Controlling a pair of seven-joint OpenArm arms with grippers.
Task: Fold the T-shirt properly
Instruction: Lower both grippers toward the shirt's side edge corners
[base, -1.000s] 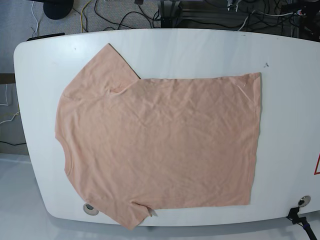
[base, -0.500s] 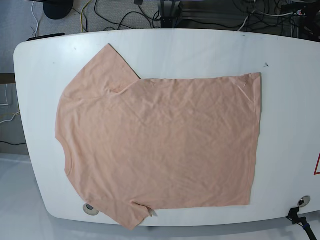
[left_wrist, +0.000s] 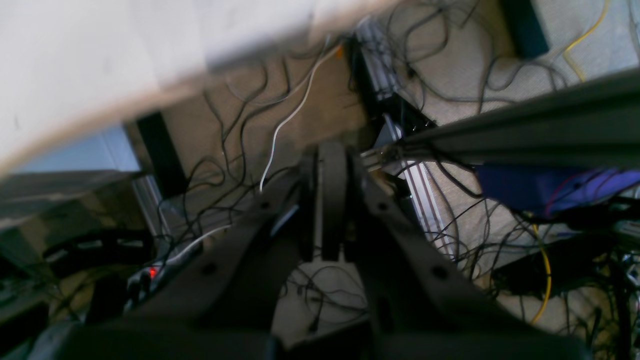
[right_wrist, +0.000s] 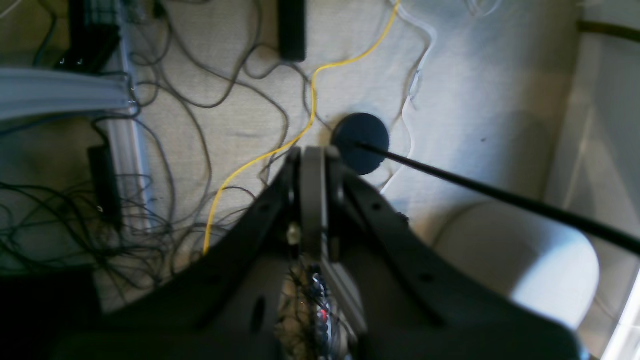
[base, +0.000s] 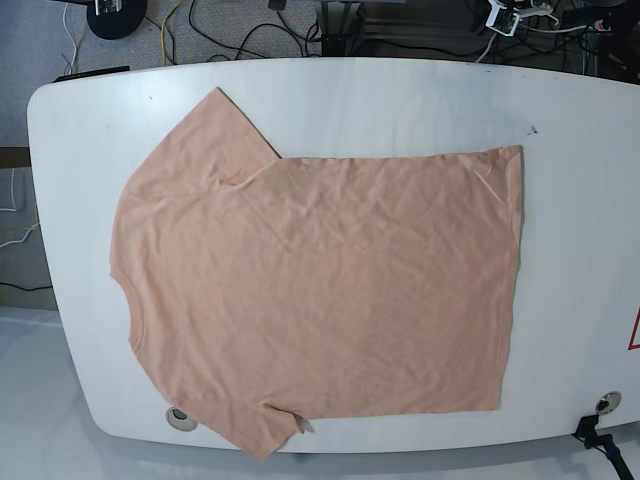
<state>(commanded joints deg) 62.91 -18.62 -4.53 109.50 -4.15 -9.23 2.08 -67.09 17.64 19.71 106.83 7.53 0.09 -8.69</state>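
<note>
- We look down on a white table with rounded corners; beyond its far edge lies a grey floor strewn with black cables and one yellow cable.
- The T-shirt lies flat on the table, spread out and unfolded, lightly wrinkled all over.
- Its collar end points left and its hem runs down the right side, well short of the table's right edge.
- One sleeve reaches toward the far left; the other sleeve lies at the near edge, its tip hanging just over the rim.
- A small round hole in the table shows just left of the near sleeve, and another hole sits in the near right corner.
- In the base view we see neither arm over the table.
- The left gripper shows in its wrist view with its fingers pressed together and nothing between them; it points at the cabled floor, with the blurred table edge above it.
- The right gripper likewise has its fingers closed together on nothing, above the floor, the yellow cable and a round black base.
- Neither gripper touches the T-shirt.
</note>
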